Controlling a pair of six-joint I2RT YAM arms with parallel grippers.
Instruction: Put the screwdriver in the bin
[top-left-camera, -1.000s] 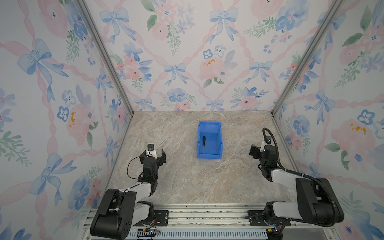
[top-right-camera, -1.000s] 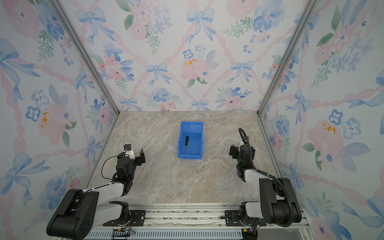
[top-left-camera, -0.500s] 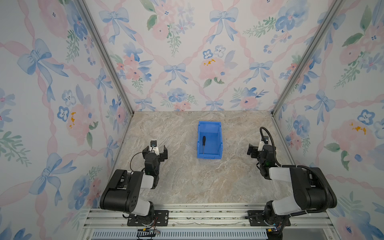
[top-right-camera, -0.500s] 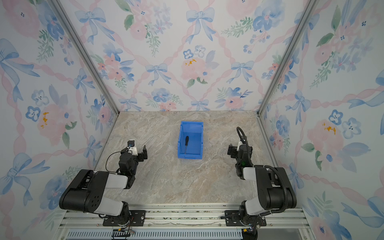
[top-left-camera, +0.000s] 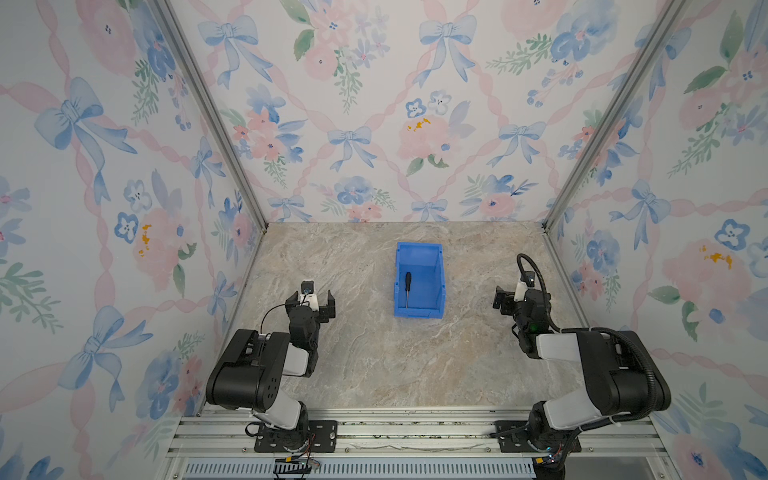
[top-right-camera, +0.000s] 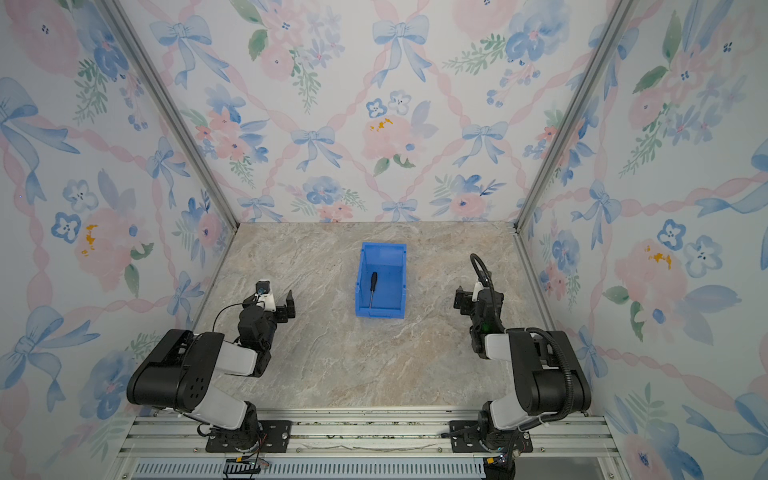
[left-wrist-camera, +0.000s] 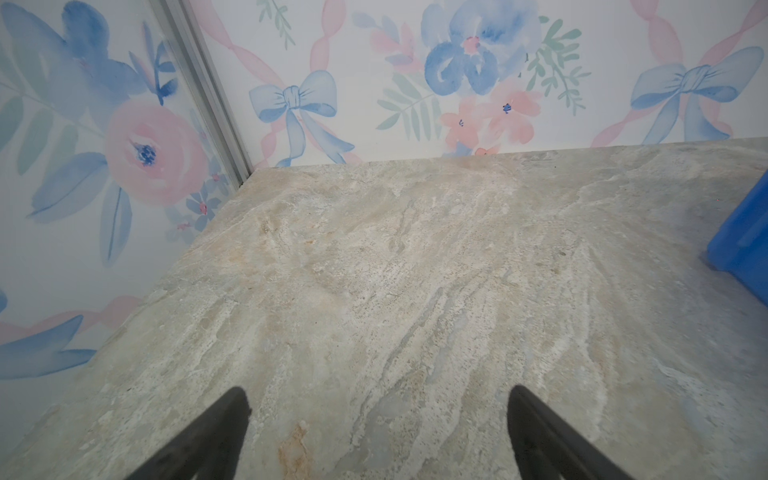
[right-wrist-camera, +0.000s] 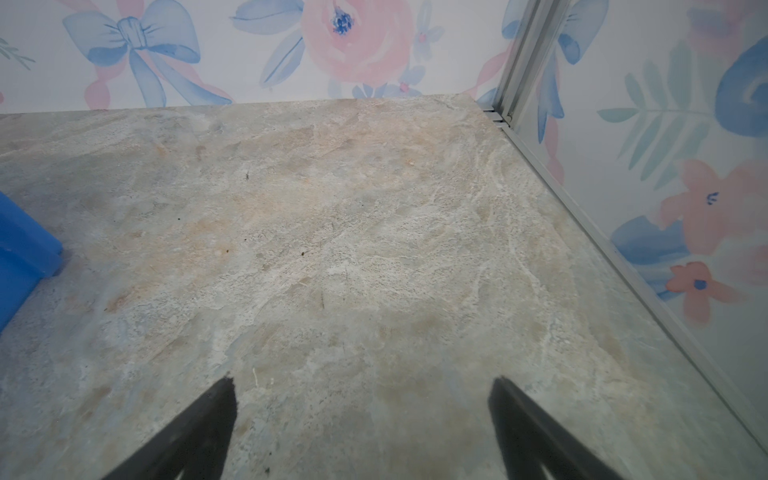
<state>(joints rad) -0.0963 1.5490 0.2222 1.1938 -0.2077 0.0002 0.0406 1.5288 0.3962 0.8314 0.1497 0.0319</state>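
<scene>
The blue bin (top-left-camera: 419, 247) (top-right-camera: 383, 247) stands on the marble table, near its centre. The screwdriver (top-left-camera: 407, 289) (top-right-camera: 372, 288), with a black handle and a thin shaft, lies inside it along the bin's left wall. My left gripper (top-left-camera: 311, 296) (top-right-camera: 272, 301) (left-wrist-camera: 376, 399) hovers open and empty over bare table, well left of the bin. My right gripper (top-left-camera: 509, 299) (top-right-camera: 471, 299) (right-wrist-camera: 365, 386) is open and empty too, well right of it. Each wrist view catches only a corner of the bin (left-wrist-camera: 744, 245) (right-wrist-camera: 20, 253).
Floral-papered walls close in the table on three sides, with metal corner posts (top-left-camera: 552, 216) at the back. An aluminium rail (top-left-camera: 415, 432) carrying both arm bases runs along the near edge. Both arms sit folded close to the side walls.
Both arms have moved their elbows forward and inward, away from the near edge. Both grippers stay open near the table's sides. The bin and the screwdriver have not moved.
</scene>
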